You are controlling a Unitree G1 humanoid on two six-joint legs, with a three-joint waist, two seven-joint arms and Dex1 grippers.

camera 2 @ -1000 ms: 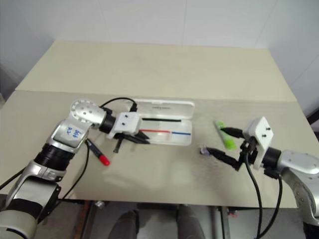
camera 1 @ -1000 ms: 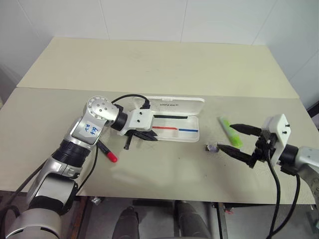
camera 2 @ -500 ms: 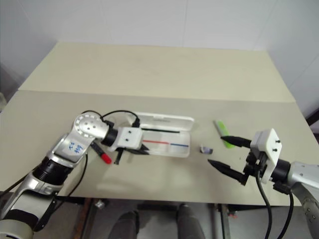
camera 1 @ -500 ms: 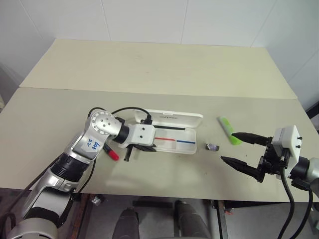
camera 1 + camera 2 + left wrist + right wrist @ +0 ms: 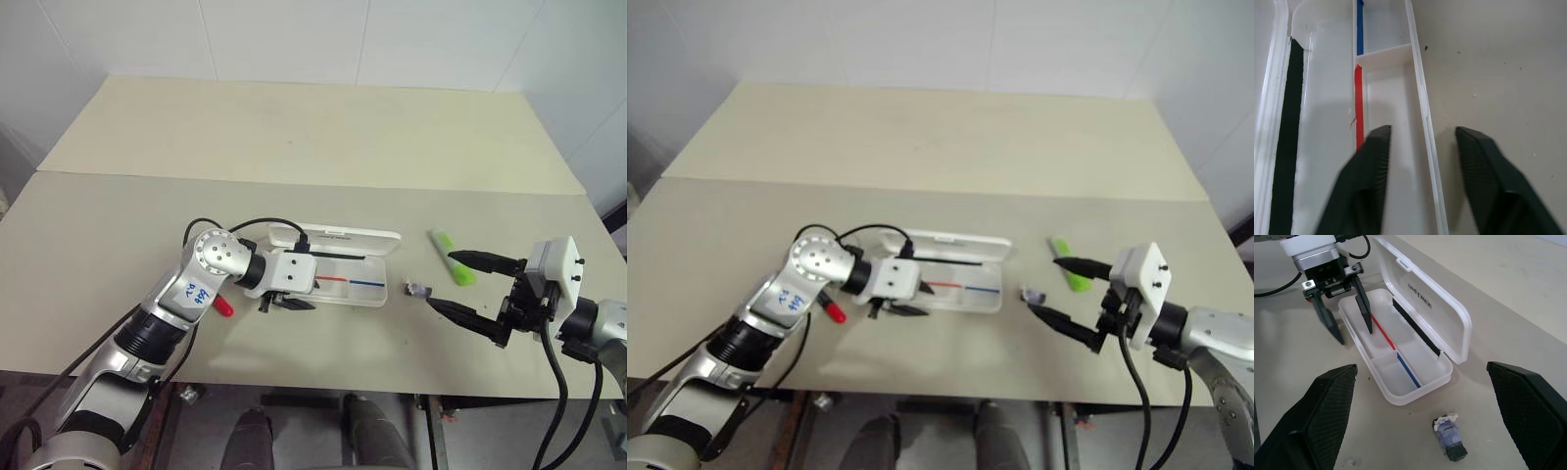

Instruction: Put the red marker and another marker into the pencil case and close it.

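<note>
open pencil case (image 5: pixel 338 278) partly covered from above, left hand (image 5: pixel 1347 316) straddling its front wall, apparently

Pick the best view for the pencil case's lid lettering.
Right wrist view: the pencil case stands open, and the raised lid faces that camera with its dark lettering. The head views show the lid edge-on, the lettering tiny. Left wrist view shows the tray's inside with red and blue lines.

L arm bent across toward centre, wrist angled down; left gripper (image 5: pixel 285 305) w/ fingers spread, nothing between. R arm low at right, right gripper (image 5: pixel 462 289) aimed inward, fingers wide apart, empty.
</note>
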